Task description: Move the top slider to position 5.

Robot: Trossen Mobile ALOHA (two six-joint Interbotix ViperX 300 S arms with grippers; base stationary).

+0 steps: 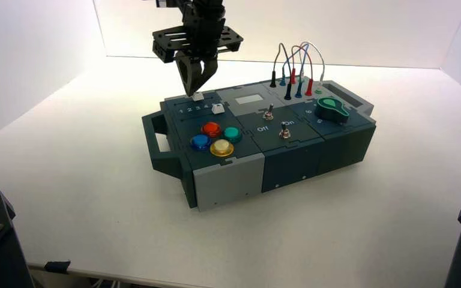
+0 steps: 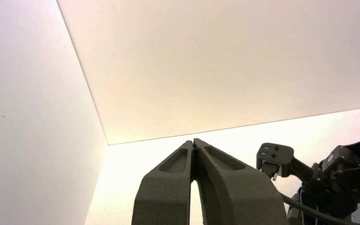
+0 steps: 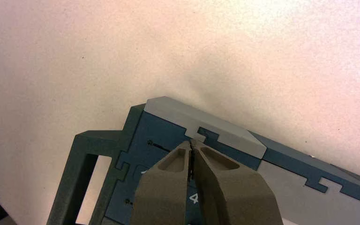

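The top slider [image 1: 197, 95] is a tiny white knob at the far left of the dark box [image 1: 288, 165]. My right gripper [image 1: 194, 90] comes down from above with its fingers shut, tips touching that knob. In the right wrist view the shut gripper [image 3: 191, 141] points at the pale knob [image 3: 195, 136], which sits partway along the thin dark slot [image 3: 161, 146], hidden behind the fingers; a white "4" [image 3: 193, 198] shows between the fingers. My left gripper [image 2: 194, 140] is shut, empty and parked, facing the wall.
The twin white knob [image 1: 218, 108] sits just nearer. In front of it are red [image 1: 210, 128], green [image 1: 232, 133], blue [image 1: 200, 141] and yellow [image 1: 221, 147] buttons. Two toggle switches [image 1: 269, 112], a green knob [image 1: 332, 109] and looped wires [image 1: 294, 72] lie to the right.
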